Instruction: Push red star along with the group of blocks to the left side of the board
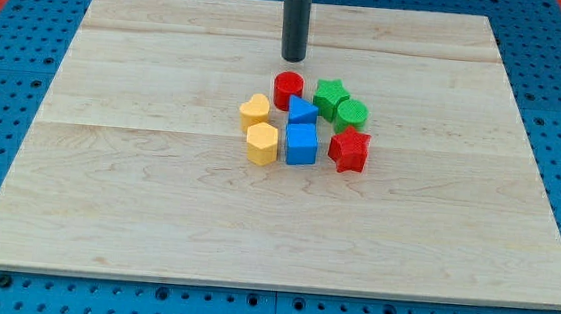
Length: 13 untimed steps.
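The red star [349,149] sits at the lower right of a tight cluster near the board's middle. The cluster also holds a red cylinder [288,87], a green star [330,97], a green cylinder [351,113], a blue triangular block [302,111], a blue cube [302,144], a yellow heart [255,110] and a yellow hexagonal block [260,143]. My tip [293,58] stands just above the red cylinder toward the view's top, a small gap apart from it. It is well away from the red star, up and to its left.
The wooden board [137,196] lies on a blue perforated table [5,85]. The rod comes down from the view's top edge.
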Tool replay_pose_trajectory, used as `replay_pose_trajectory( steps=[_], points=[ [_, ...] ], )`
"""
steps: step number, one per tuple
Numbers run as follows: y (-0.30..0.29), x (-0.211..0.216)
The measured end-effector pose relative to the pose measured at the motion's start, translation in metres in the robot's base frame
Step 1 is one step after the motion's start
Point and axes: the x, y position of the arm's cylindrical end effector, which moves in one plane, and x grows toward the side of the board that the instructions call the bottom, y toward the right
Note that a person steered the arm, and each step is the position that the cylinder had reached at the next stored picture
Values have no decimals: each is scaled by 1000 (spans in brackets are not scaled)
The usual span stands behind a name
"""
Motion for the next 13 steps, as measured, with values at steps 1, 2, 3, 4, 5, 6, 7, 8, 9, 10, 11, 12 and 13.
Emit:
replay_pose_trajectory(
  steps=[1,2,3,4,5,6,7,8,9,10,11,12,13],
  points=[
    [0,0],
    [33,-2],
    [100,0],
    [109,61],
    [125,100],
    [129,128],
    [94,156],
    [64,176],
    [51,164],
    [50,146],
    [47,133],
    [14,129],
    [-23,133]
  ],
)
